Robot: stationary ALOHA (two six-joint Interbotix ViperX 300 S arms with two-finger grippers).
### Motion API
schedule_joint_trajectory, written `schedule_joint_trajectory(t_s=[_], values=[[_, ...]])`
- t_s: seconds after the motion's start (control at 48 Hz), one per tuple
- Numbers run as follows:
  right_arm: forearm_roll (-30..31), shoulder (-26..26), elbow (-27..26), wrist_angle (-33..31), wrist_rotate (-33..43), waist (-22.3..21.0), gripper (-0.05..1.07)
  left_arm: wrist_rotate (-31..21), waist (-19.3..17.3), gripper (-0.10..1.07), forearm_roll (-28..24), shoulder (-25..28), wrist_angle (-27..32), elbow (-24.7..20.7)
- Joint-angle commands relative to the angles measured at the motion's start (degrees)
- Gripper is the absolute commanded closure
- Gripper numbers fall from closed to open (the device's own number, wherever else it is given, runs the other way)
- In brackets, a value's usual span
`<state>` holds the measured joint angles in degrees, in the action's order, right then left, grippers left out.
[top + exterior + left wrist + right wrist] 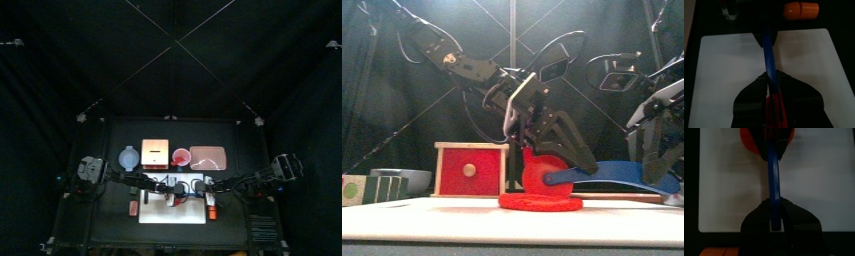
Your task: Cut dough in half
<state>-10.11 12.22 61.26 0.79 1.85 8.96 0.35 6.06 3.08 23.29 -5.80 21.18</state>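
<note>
Dough: flat round bright red soft disc (pixel 540 203), lying on the white plastic cutting board (pixel 422 215), approx. mid-board in front view. The cutter's red wheel stands on edge on the disc right under the L jaws. In R wrist view the disc (pixel 749 140) sits at the board's (pixel 724 183) far end, w/ the handle running into it.
Cutter: red wheel w/ long thin blue curved handle (pixel 616 172), on edge, spanning btwn the two grippers. One end is at the dough; the rest arches toward the R side.
L gripper (pixel 553 150): centre of the table, pointing down over the dough. Jaws fairly wide, closed round the blue handle (pixel 767 50). Red also shows beside the handle btwn the jaws in L wrist view (pixel 773 87); that's the wheel.
R gripper (pixel 660 165): R edge of front view, jaws narrow, clamped on the handle's (pixel 774 173) other end (pixel 774 210).
Board: bare white either side of the handle (pixel 724 65).
Behind the board: wooden box w/ red face (pixel 470 170) at L, small red cup (pixel 181 156), pale pink plate (pixel 207 157).
Off the board: orange rounded object (pixel 801 9) on the black table, past the board's edge in L wrist view.
</note>
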Motion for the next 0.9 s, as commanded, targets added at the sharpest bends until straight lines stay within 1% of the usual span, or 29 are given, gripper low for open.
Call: schedule_joint_trajectory(t_s=[0.0,0.146,0.438,0.875], values=[[0.1,2.7,-0.4,-0.5,-0.2,-0.1,0.77,0.2,-0.2,0.42,-0.2,0.4,0.8,-0.3],[0.0,4.0,0.2,-2.1,-0.1,0.0,0.77,0.1,-0.1,0.42,-0.2,0.9,0.9,-0.9],[-0.2,6.2,1.4,-3.3,-0.1,0.2,0.77,0.1,-0.2,0.42,-0.2,1.9,0.8,-2.2],[0.2,8.2,1.9,-7.1,-0.2,0.4,0.77,0.1,-0.2,0.42,-0.1,3.3,0.9,-3.9]])
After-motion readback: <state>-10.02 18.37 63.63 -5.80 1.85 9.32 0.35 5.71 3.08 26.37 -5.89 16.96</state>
